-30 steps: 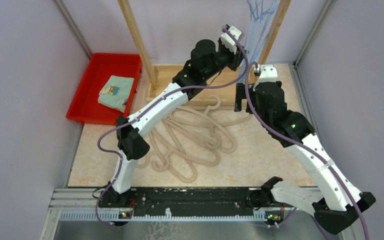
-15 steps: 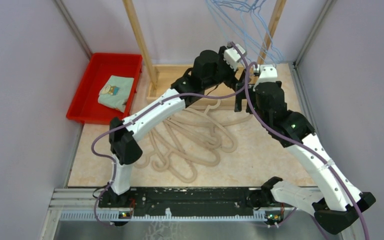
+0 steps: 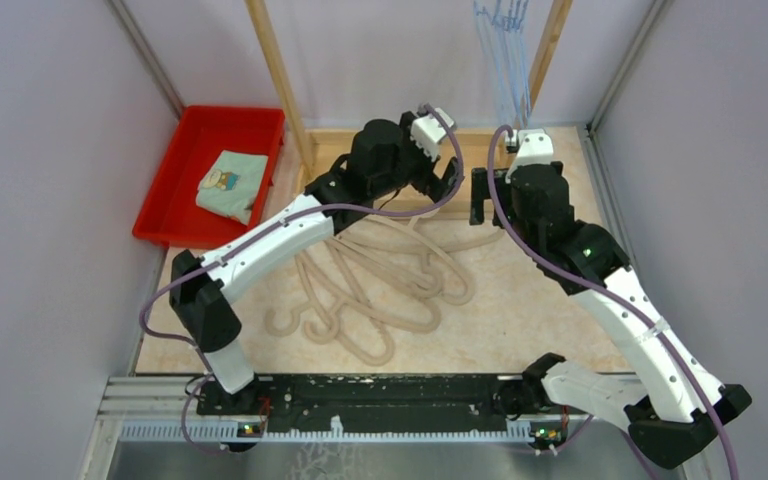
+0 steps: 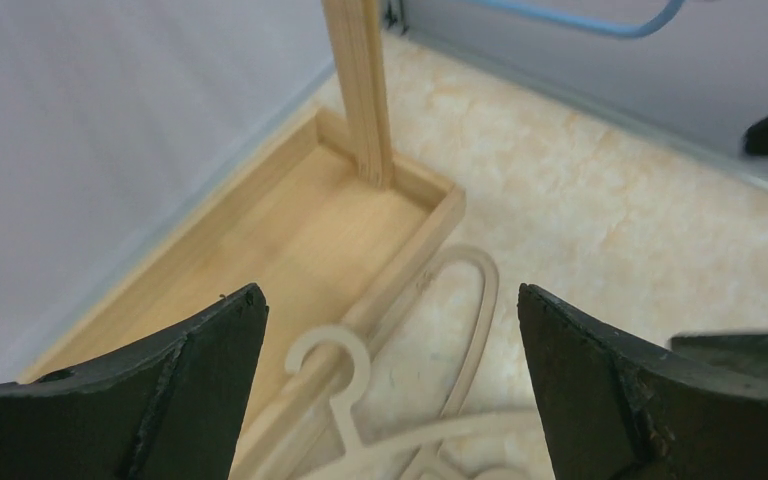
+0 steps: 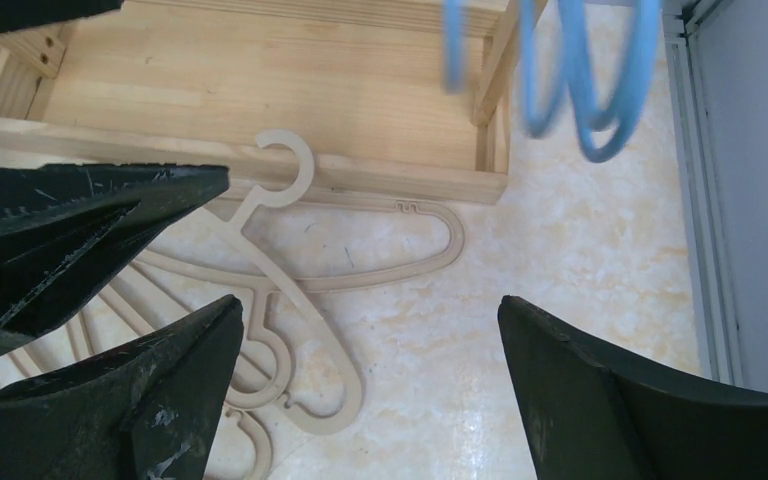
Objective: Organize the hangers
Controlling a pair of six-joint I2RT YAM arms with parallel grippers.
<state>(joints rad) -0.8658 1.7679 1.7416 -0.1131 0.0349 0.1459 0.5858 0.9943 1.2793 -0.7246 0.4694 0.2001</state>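
Note:
Several beige hangers [image 3: 400,322] lie tangled on the table between the arms. One beige hanger hook [image 4: 337,352] rests against the wooden base's edge, right below my open left gripper [image 4: 388,292]. Thin light-blue hangers [image 3: 505,55] hang from the top of the rack, blurred in the right wrist view [image 5: 585,85]. My left gripper [image 3: 447,178] is high, in front of the rack, holding nothing. My right gripper [image 3: 479,196] hovers beside it, open and empty [image 5: 367,300], over bare table next to a beige hanger [image 5: 300,290].
The tall wooden rack has two posts [image 3: 268,70] and a shallow base tray [image 4: 290,230] at the back. A red bin [image 3: 175,195] with a folded cloth [image 3: 232,180] sits at the back left. Grey walls close in both sides.
My left gripper opened and left a blue hanger on the rack, then dropped down and left toward the base. The blue hangers are swinging. The right arm has not moved.

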